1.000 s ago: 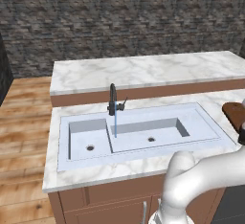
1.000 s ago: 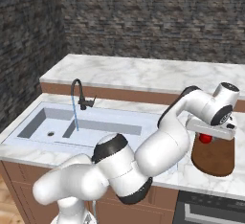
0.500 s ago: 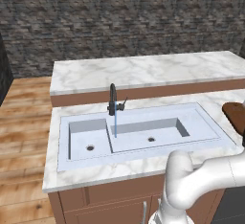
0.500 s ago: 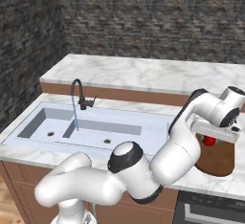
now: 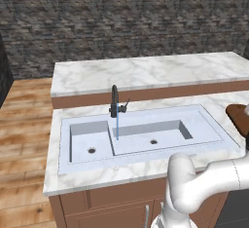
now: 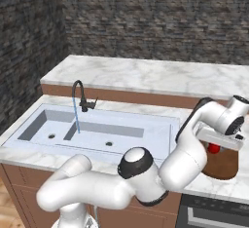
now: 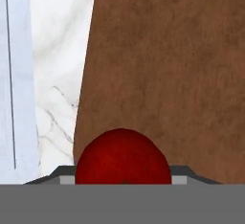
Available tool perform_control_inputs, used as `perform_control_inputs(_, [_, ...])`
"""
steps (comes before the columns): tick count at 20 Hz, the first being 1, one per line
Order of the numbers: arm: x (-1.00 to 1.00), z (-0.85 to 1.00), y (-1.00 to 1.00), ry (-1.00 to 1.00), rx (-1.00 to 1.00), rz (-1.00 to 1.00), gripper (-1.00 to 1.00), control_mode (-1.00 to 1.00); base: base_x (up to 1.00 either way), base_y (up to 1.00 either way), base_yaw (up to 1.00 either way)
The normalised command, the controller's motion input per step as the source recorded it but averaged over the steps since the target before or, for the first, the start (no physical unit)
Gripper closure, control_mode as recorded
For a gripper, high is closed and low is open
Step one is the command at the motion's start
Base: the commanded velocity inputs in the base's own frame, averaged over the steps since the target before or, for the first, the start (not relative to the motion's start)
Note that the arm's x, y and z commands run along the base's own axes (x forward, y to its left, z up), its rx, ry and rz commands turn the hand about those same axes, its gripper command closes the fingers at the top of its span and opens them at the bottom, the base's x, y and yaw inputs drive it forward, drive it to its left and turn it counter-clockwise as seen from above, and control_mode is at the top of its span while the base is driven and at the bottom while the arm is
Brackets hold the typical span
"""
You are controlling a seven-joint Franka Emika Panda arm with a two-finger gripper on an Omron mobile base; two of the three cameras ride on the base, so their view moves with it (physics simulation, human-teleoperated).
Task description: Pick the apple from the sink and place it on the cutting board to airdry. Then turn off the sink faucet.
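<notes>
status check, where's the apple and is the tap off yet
Gripper shut on small glossy red apple, over dark reddish-brown wooden cutting board. Slim black gooseneck faucet running. Nothing in the way.

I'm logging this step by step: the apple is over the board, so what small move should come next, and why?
Probably lower a little and open the gripper. It is shut on the apple, which hangs over the cutting board, so releasing would set it there. Water runs from the sink faucet, which comes afterwards.
</notes>
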Motion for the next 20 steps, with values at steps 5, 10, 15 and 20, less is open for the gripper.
perform_control_inputs(5, [0.14, -0.31, -0.06, 0.02, 0.00, -0.02, 1.00, -1.00, 0.00, 0.00, 0.00])
perform_control_inputs(10, [0.14, -0.30, -0.08, 0.02, 0.00, -0.01, 1.00, -1.00, 0.00, 0.00, 0.00])
perform_control_inputs(15, [0.12, -0.29, -0.11, 0.02, 0.00, 0.00, 1.00, -1.00, 0.00, 0.00, 0.00])
perform_control_inputs(20, [0.10, -0.24, -0.08, 0.02, 0.00, 0.00, 1.00, -1.00, 0.00, 0.00, 0.00])
